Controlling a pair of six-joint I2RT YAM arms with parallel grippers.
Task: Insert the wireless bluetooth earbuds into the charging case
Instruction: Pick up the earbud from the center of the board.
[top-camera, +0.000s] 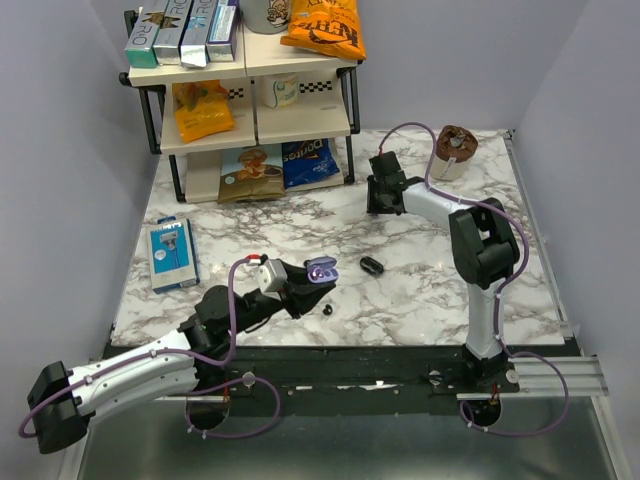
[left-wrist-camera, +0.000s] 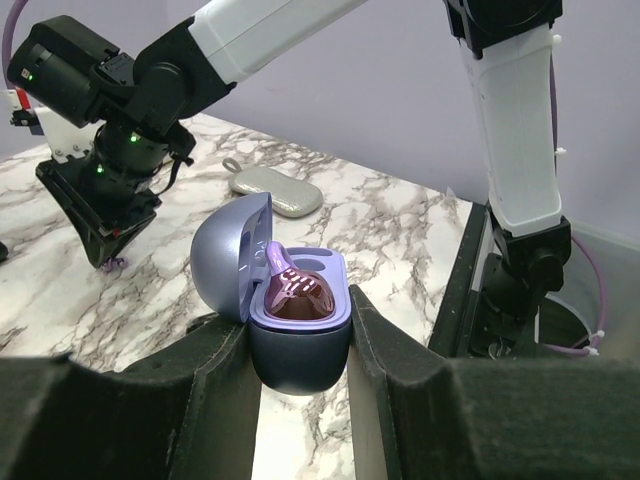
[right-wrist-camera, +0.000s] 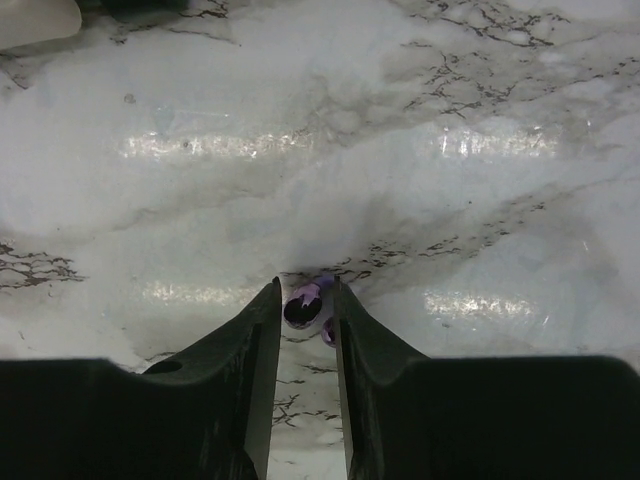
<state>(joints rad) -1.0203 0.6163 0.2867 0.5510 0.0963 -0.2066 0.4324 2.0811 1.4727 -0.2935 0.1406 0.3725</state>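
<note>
My left gripper (top-camera: 312, 275) is shut on the lilac charging case (left-wrist-camera: 298, 340) and holds it off the table, lid open. A glossy purple-pink piece (left-wrist-camera: 295, 295) sits inside; I cannot tell if it is an earbud. My right gripper (top-camera: 378, 200) points down onto the marble at the back. In the right wrist view its fingertips (right-wrist-camera: 268, 300) are closing around a glossy dark earbud (right-wrist-camera: 302, 308) with a lilac tip, on the table. Another tiny black earbud (top-camera: 328, 311) lies on the table just in front of the case.
A dark oval thing (top-camera: 372, 266) lies between the grippers; it looks black in the left wrist view (left-wrist-camera: 272, 190). A snack shelf (top-camera: 250, 100) stands at the back left, a brown cup (top-camera: 455, 150) at the back right, a blue packet (top-camera: 172, 254) at the left.
</note>
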